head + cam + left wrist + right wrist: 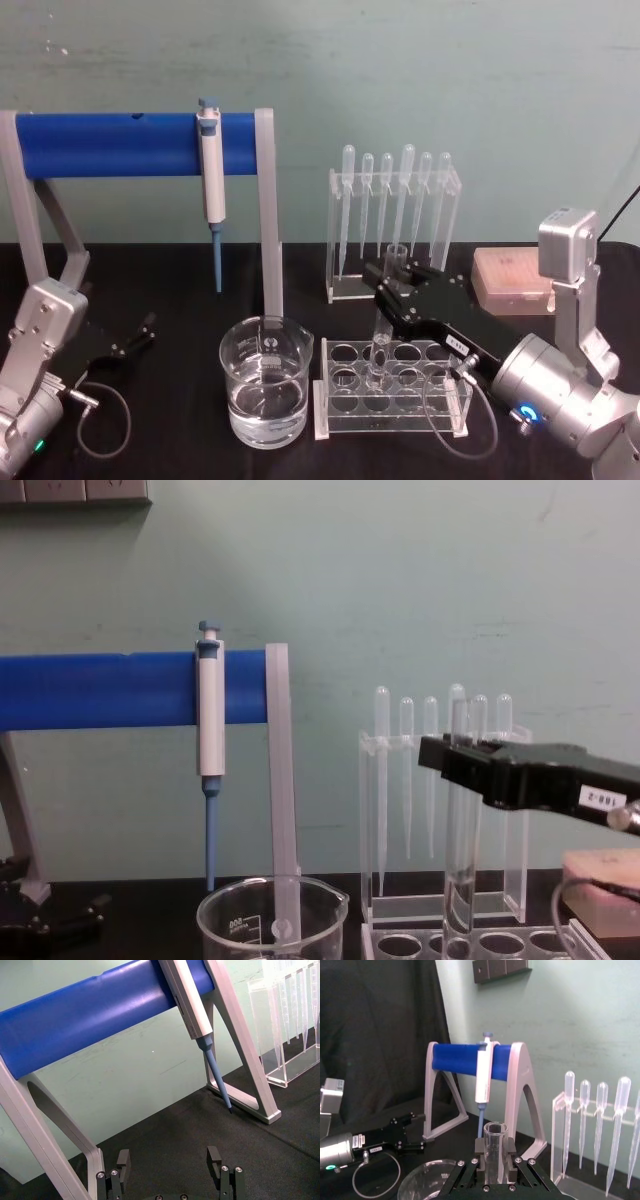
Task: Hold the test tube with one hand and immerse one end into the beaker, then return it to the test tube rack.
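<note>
Note right gripper (388, 275) clamped tight on tube (380, 335) just under its rim. Tube upright, lower end down among the holes of rack (440, 402), near desk front edge, right of centre. Note beaker (230, 385) just beside rack's left end, part-filled with clear liquid, apart from tube. Find left gripper (169, 1162) low by desk left edge, fingers apart on nothing, parked.

Progress, as a judgement: tube gripped and at rack, not at beaker. Cannot tell from the glass whether dip is done; no wetting legible. If undipped: lift, carry to beaker, immerse, bring back, release, all outstanding. If dipped: only seating and release left.

View differences:
- Right wrist: shows both pads flat against tube sides, open rim above them, beaker rim below.
- Chest: gives side profile, tube plumb, foot down at rack-top level.
- Head: gives hole layout and liquid level in beaker; cannot tell which row takes the tube.
- Left wrist: confirms idle fingers spread.
</note>
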Motion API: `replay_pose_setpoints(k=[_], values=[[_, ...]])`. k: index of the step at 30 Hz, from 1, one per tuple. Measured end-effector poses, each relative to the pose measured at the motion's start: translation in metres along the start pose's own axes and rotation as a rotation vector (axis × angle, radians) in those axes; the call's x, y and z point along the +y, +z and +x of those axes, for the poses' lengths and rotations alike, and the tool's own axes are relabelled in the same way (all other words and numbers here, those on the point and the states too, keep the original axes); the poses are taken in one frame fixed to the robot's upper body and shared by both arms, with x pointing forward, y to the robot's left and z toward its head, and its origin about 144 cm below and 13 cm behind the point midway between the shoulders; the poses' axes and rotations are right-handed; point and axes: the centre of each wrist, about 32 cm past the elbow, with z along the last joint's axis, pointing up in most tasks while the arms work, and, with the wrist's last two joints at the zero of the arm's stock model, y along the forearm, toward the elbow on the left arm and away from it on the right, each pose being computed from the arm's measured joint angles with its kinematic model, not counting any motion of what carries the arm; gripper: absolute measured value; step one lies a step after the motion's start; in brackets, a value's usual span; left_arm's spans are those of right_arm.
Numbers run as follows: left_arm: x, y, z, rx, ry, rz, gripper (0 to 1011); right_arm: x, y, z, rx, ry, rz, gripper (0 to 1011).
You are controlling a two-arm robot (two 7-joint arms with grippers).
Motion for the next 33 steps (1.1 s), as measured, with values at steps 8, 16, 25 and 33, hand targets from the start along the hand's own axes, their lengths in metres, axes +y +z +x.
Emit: replay_pose_setpoints(k=[8,16,25,33], values=[[0.0,0.0,0.0,0.0,0.0,0.0,1000,0.001,0.016,-0.001,-0.037,0.015,0.021,225],[0.0,0.0,0.0,0.0,0.0,0.0,1000,0.0,0.026,-0.001,-0.065,0.022,0.02,225],[0.0,0.0,0.0,0.0,0.0,0.0,1000,0.0,0.032,0.001,-0.076,0.019,0.019,225],[0.0,0.0,0.0,0.0,0.0,0.0,1000,0.0,0.031,0.001,-0.075,0.018,0.019,225]])
